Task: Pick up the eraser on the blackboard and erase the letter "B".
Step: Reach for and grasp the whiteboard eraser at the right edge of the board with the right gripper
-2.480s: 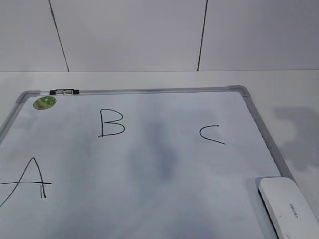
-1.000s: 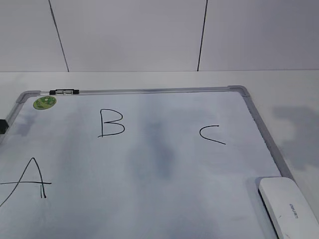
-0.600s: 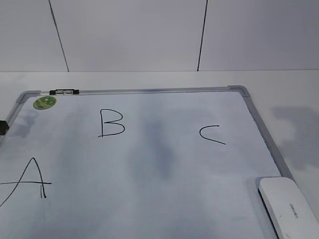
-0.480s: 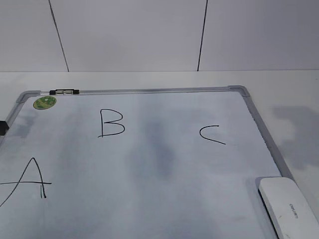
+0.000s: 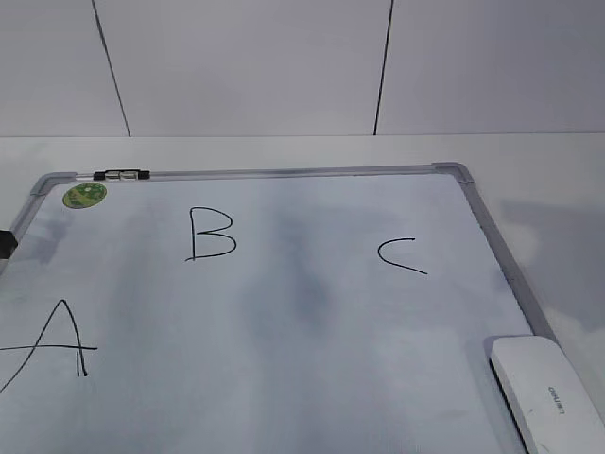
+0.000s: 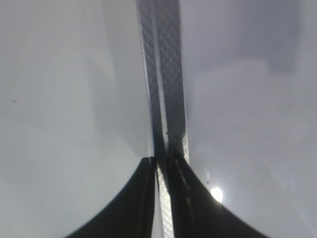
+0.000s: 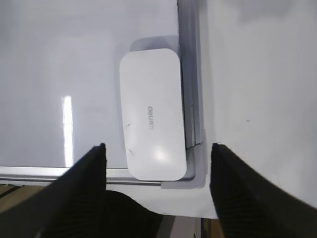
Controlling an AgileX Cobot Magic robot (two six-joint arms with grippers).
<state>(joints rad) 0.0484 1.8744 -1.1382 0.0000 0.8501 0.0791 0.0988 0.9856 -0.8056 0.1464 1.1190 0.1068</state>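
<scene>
While apart, right end effector (image 7: 157,163) above rounded white plastic eraser (image 7: 151,121); left end effector (image 6: 161,166) together

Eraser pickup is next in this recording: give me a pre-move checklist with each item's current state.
1. Eraser lies flat at the board corner, nothing on it: ok.
2. Right end effector open, fingers either side of the eraser and wider than it: ok.
3. Right end effector down at grasp height: not ok, it is above the eraser.
4. Letter B intact and unobstructed: ok.
5. Left end effector shut over the board's left frame, away from the B: ok.
6. Clearance between eraser and frame for the finger on that side: not ok, there is almost none.
</scene>
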